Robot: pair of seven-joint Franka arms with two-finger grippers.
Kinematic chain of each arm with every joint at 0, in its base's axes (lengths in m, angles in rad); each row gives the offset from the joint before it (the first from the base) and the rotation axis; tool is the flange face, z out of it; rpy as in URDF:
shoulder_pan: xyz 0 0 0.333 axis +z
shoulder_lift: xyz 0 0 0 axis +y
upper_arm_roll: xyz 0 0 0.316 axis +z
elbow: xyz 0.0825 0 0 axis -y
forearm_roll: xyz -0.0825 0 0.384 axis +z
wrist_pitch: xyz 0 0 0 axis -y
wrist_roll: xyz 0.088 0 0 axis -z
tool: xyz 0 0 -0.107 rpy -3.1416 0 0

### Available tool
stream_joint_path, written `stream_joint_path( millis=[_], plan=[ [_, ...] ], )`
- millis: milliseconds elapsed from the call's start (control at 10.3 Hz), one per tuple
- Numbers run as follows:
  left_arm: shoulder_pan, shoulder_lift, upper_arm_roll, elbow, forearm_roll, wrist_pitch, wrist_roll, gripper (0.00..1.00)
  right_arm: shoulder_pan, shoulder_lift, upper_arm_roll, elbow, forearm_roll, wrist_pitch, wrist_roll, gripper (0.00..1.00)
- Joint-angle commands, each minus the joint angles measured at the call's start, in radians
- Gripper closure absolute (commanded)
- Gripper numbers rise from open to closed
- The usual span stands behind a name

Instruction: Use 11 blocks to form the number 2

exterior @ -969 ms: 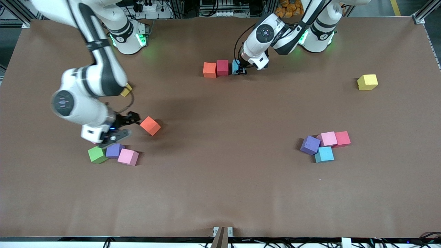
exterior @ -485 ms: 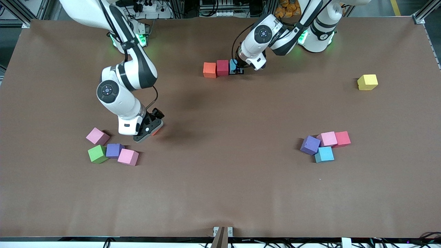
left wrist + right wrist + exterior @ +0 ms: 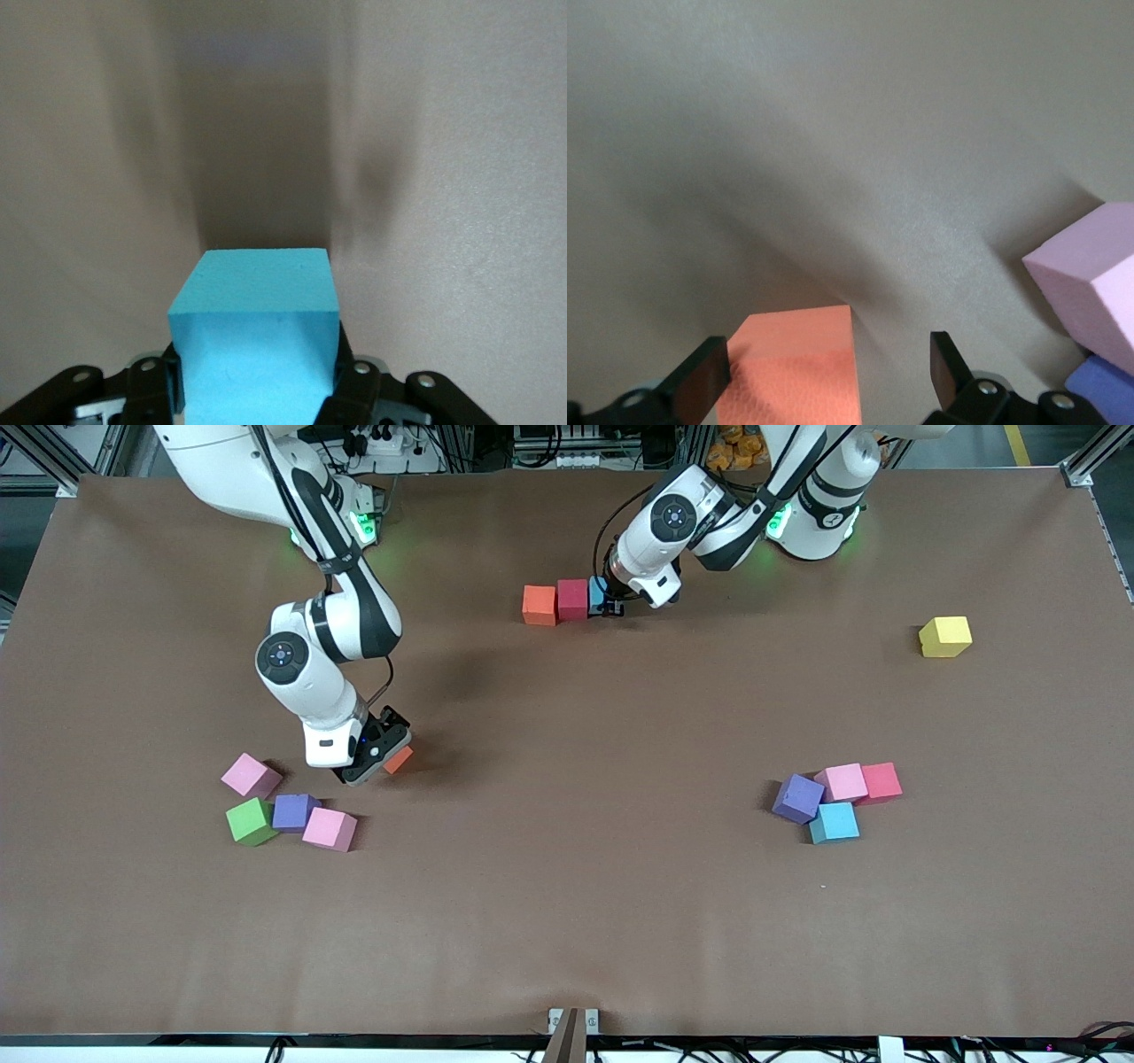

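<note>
An orange block (image 3: 539,605), a red block (image 3: 572,599) and a light blue block (image 3: 598,593) stand in a row close to the arms' bases. My left gripper (image 3: 610,607) is shut on the light blue block (image 3: 257,288), which is low at the table and touches the red one. My right gripper (image 3: 379,755) is open and down over a second orange block (image 3: 400,760). This orange block (image 3: 793,363) lies between the fingers (image 3: 700,381), nearer to one of them. My right gripper (image 3: 824,376) does not grip it.
Pink (image 3: 251,775), green (image 3: 250,821), purple (image 3: 294,812) and pink (image 3: 329,829) blocks lie beside the right gripper, nearer the camera. Purple (image 3: 797,798), pink (image 3: 841,782), red (image 3: 881,781) and light blue (image 3: 834,823) blocks cluster toward the left arm's end. A yellow cube (image 3: 944,637) sits apart there.
My right arm swung from over the green and purple blocks to the orange block and came down around it. My left gripper slid the light blue block against the red one.
</note>
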Motion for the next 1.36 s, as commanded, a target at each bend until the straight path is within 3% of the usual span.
stream_joint_path(
  millis=[0, 388, 485, 775, 1260],
  plan=[
    [-0.002, 0.019, -0.002, 0.008, 0.022, 0.015, 0.007, 0.29, -0.014, -0.015, 0.008, -0.061, 0.014, 0.047, -0.028, 0.0],
    [0.003, 0.022, 0.001, 0.011, 0.047, 0.015, 0.007, 0.23, -0.025, -0.028, 0.015, -0.055, 0.042, 0.05, -0.019, 0.0],
    [0.003, 0.019, 0.001, 0.013, 0.048, 0.013, 0.007, 0.0, -0.019, -0.028, 0.017, -0.043, 0.083, 0.047, -0.022, 0.0],
    [0.009, -0.009, 0.001, 0.01, 0.134, 0.004, 0.014, 0.0, -0.014, -0.027, 0.024, -0.029, 0.094, 0.048, -0.025, 0.0],
    [0.032, -0.09, 0.001, 0.051, 0.179, -0.149, 0.059, 0.0, -0.025, -0.027, 0.024, 0.02, 0.094, 0.01, -0.028, 0.0]
  ],
)
